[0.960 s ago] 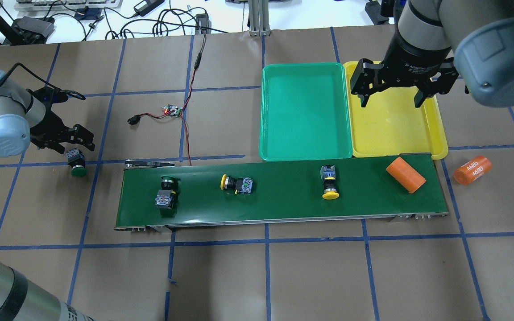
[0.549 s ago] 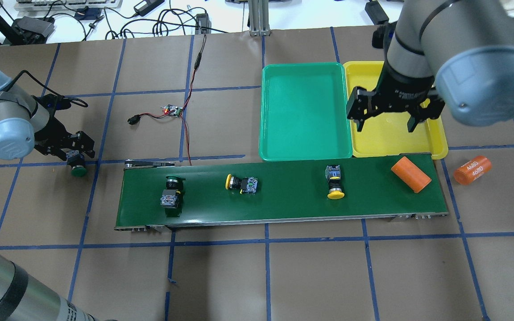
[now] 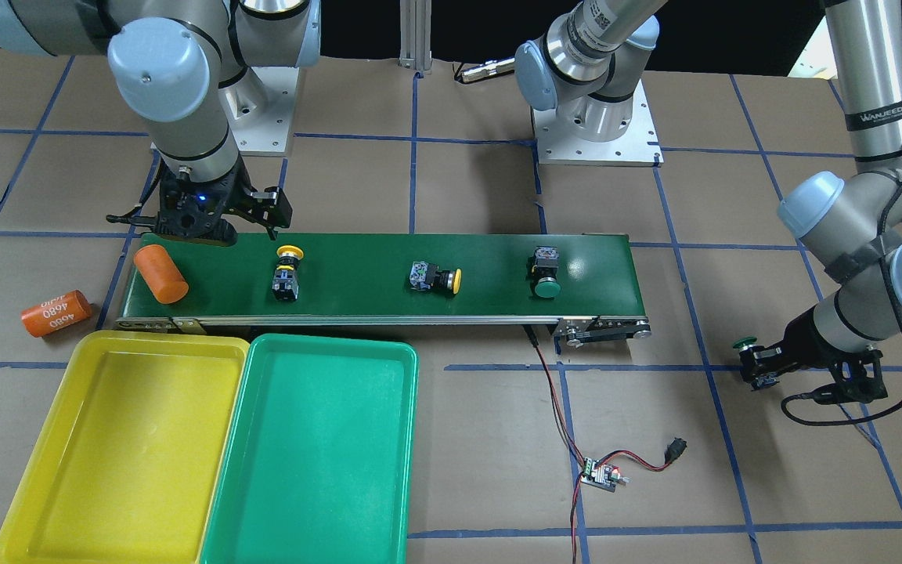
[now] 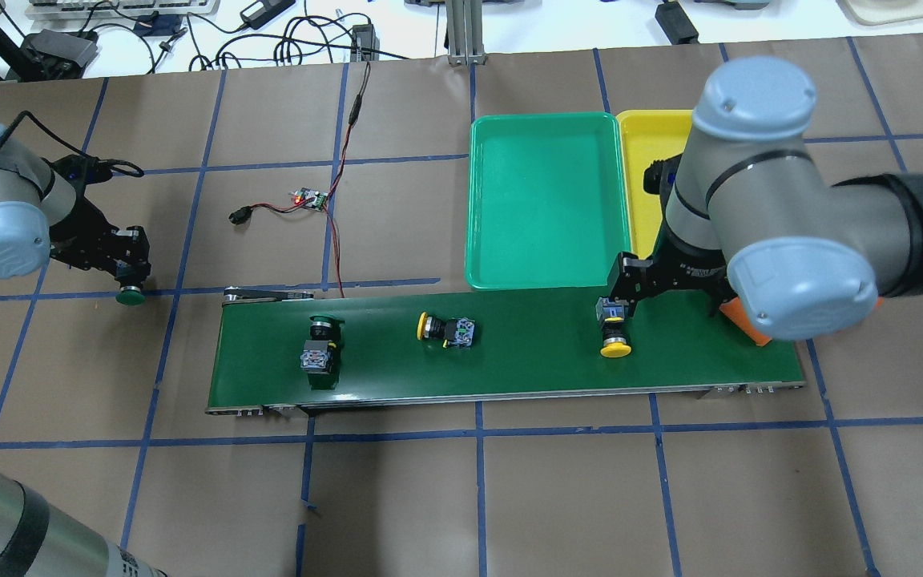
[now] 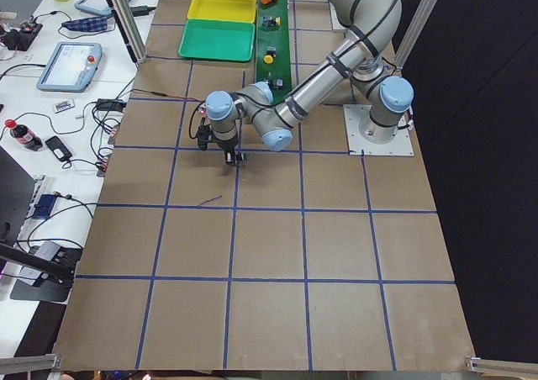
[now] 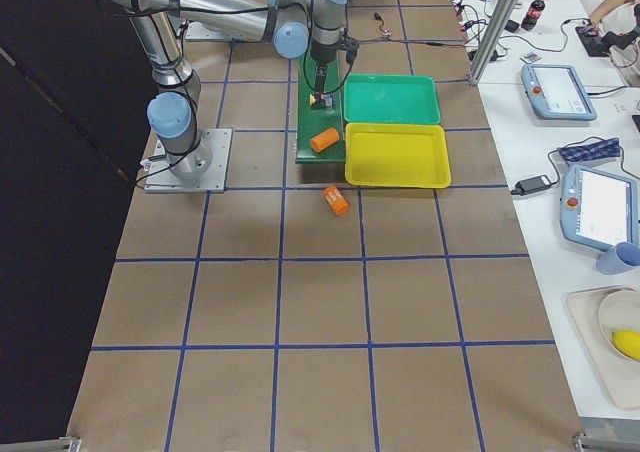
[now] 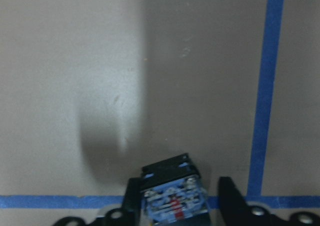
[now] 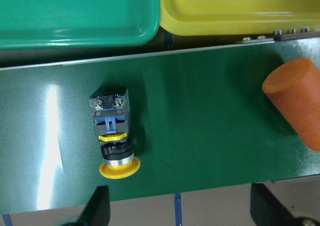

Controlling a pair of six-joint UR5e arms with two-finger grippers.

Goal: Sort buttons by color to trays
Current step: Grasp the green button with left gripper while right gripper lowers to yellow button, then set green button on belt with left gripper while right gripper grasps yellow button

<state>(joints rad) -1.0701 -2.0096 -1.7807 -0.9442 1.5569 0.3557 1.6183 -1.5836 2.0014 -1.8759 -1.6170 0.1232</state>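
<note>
Right gripper (image 8: 180, 188) spread wide, hovers over yellow button (image 8: 112, 131) lying on right part of conveyor belt (image 8: 210, 126), not yet lined up for pick. Yellow tray (image 8: 235, 16) just beyond, so short carry. Left gripper (image 7: 177, 186) brackets green button (image 3: 747, 342) on surface (image 7: 75, 61) well left of belt, closed on it. Green tray (image 4: 546, 200) well apart from it. No button in either tray.

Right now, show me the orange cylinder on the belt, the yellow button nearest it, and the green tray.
orange cylinder (image 8: 295, 101): right wrist view, side.
yellow button (image 8: 119, 169): right wrist view, cap.
green tray (image 4: 546, 200): overhead view, bare floor.
</note>
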